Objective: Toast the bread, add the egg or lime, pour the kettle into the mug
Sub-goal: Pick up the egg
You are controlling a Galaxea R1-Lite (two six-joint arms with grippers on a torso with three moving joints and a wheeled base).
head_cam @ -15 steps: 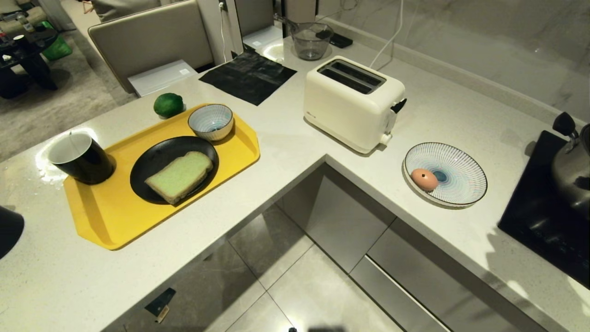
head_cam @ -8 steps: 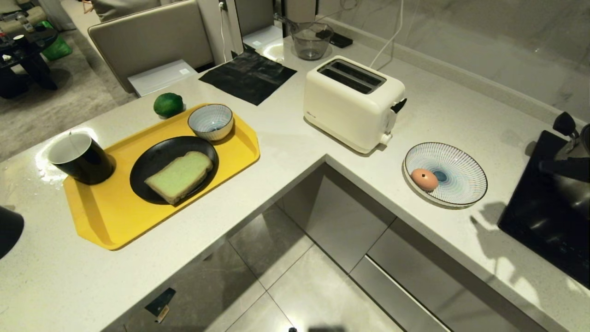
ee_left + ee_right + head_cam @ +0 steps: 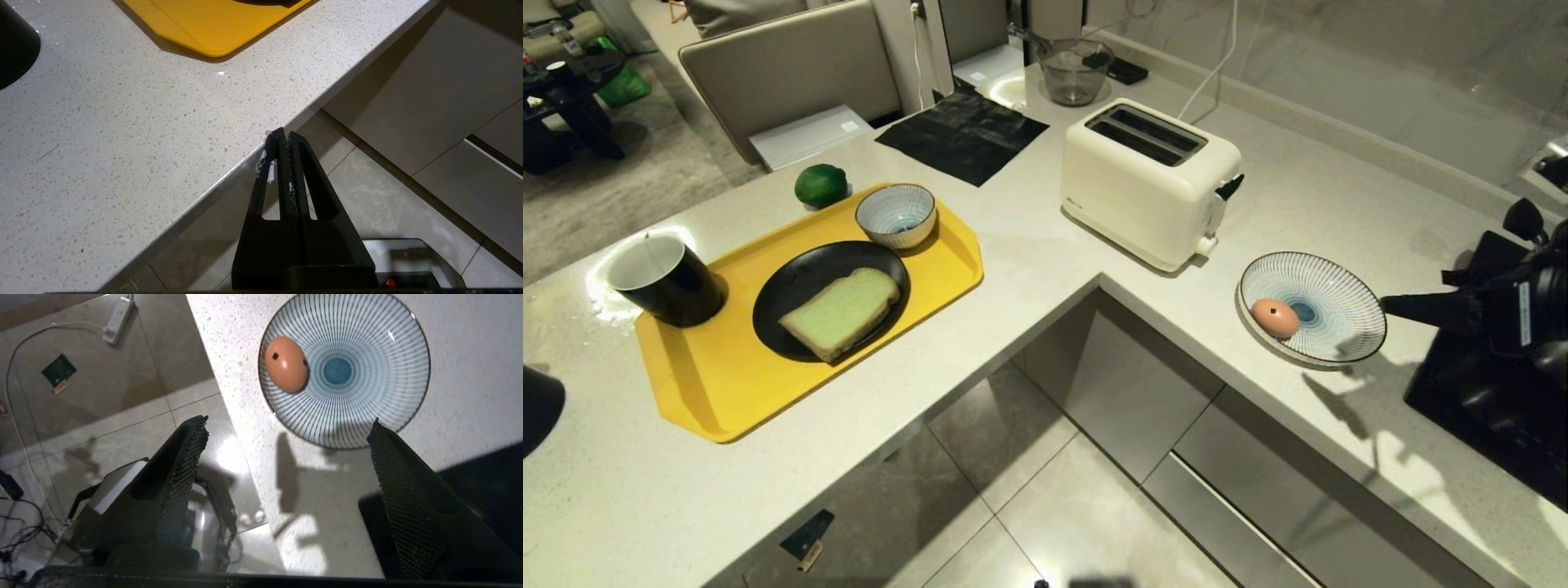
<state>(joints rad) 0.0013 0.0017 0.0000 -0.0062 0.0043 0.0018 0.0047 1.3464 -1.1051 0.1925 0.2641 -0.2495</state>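
Right gripper [image 3: 286, 457] hangs wide open and empty above the surface, just short of the striped plate [image 3: 392, 330] holding the egg [image 3: 285, 364].

The salmon-pink egg lies on the plate's sloping side nearest the surface's front edge, right of the toaster [image 3: 1147, 181]. A good grasp would centre both fingers either side of the egg, descend low, and close gently so it does not roll. Left gripper [image 3: 284, 136] is parked, closed on nothing, off the surface's front edge.
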